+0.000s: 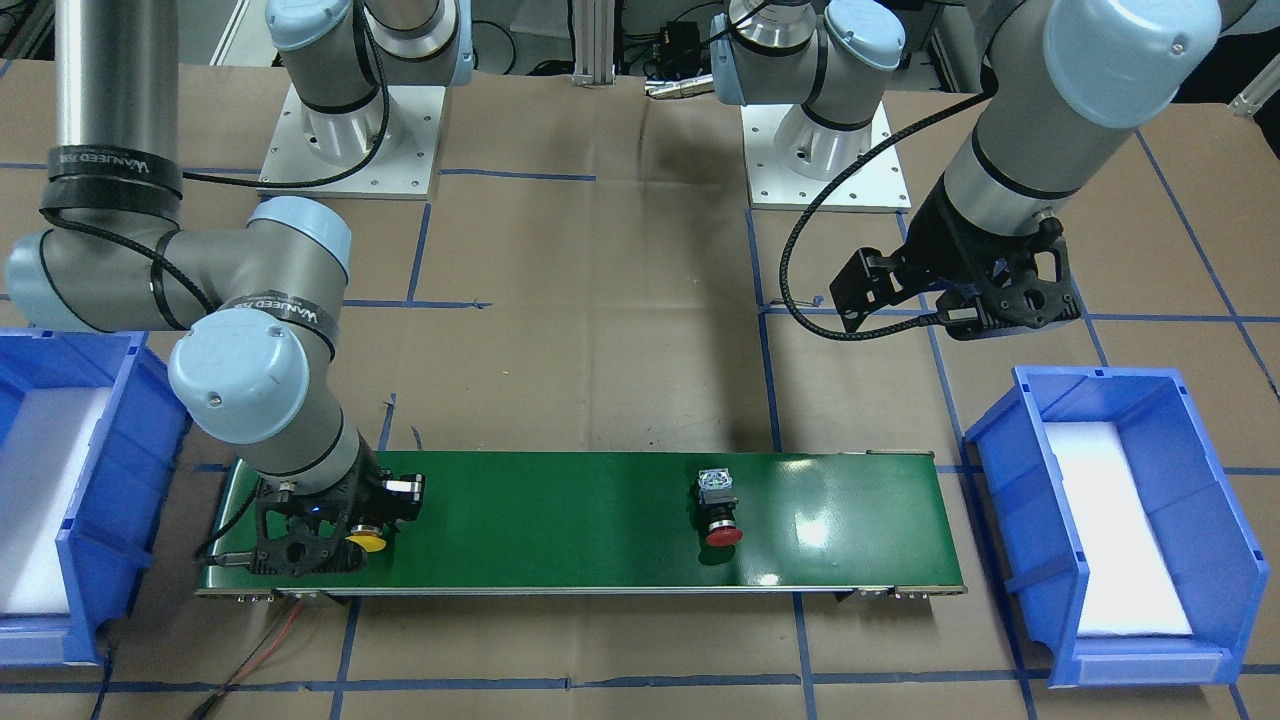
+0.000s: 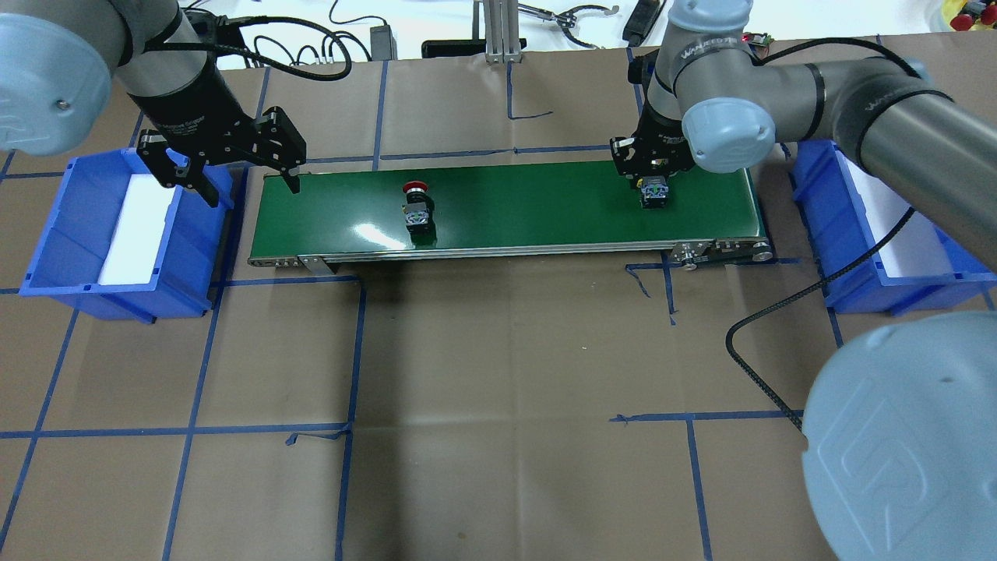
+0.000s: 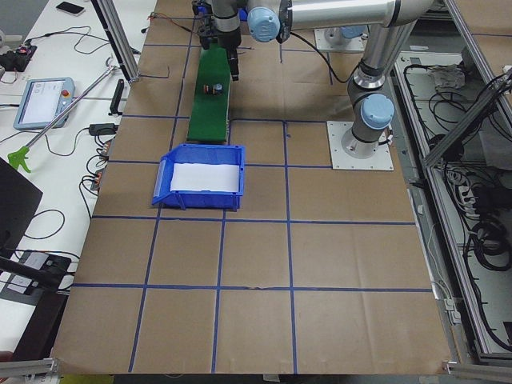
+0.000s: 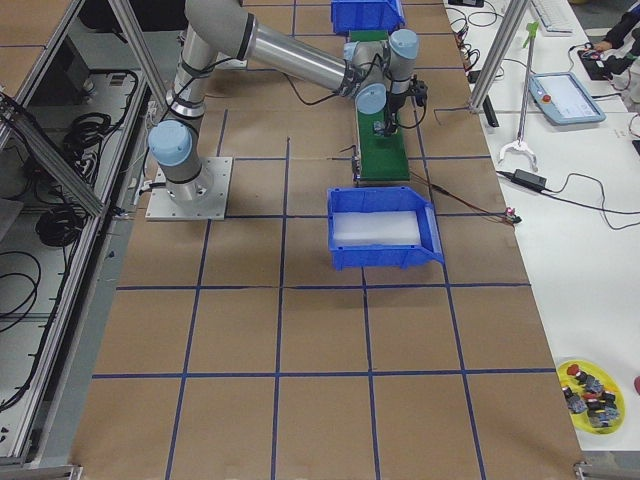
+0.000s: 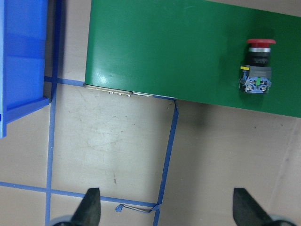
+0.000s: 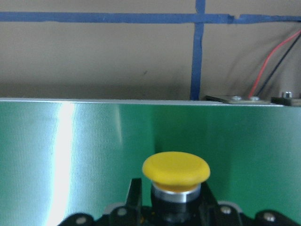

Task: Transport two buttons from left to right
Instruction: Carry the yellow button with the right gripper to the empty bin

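One yellow button (image 6: 176, 168), within right hand (image 1: 345, 538)

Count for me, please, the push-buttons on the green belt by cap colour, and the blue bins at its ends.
Yellow-capped push-button: 1
Red-capped push-button: 1
Blue bins: 2
Total: 4
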Motion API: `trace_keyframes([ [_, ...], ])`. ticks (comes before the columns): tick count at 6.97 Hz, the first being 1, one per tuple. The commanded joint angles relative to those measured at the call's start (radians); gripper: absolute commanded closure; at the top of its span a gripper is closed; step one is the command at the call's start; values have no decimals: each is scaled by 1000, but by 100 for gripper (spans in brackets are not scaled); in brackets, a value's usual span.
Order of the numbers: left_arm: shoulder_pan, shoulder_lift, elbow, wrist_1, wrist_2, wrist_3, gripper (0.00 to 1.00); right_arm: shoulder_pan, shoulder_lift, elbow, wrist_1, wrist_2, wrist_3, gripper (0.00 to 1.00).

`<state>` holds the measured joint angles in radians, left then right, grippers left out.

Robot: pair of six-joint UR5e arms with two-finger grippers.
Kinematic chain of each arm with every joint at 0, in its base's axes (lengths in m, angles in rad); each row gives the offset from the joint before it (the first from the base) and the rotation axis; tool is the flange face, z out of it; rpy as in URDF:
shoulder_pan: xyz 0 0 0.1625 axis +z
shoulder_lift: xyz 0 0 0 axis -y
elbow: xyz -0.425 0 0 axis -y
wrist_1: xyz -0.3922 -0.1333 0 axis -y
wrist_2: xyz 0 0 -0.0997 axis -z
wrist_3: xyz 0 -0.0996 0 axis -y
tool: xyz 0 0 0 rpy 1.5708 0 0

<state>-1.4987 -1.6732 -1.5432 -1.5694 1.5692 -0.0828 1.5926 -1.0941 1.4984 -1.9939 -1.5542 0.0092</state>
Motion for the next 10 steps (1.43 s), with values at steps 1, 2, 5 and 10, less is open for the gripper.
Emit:
trace_keyframes([
  [1, 0, 1, 1, 0, -1, 0, 0, -84, -32, -160, 181, 0, -5, 92],
  [2, 0, 0, 2, 0, -2, 0, 0, -151, -45, -214, 214, 0, -33, 92],
  [5, 0, 0, 0, -3, 0, 0, 0, -389, -69, -248, 254, -6, -450, 94],
  [10, 0, -7, 1, 2, 0, 0, 0, -577, -205, 114, 67, 8, -685, 95],
])
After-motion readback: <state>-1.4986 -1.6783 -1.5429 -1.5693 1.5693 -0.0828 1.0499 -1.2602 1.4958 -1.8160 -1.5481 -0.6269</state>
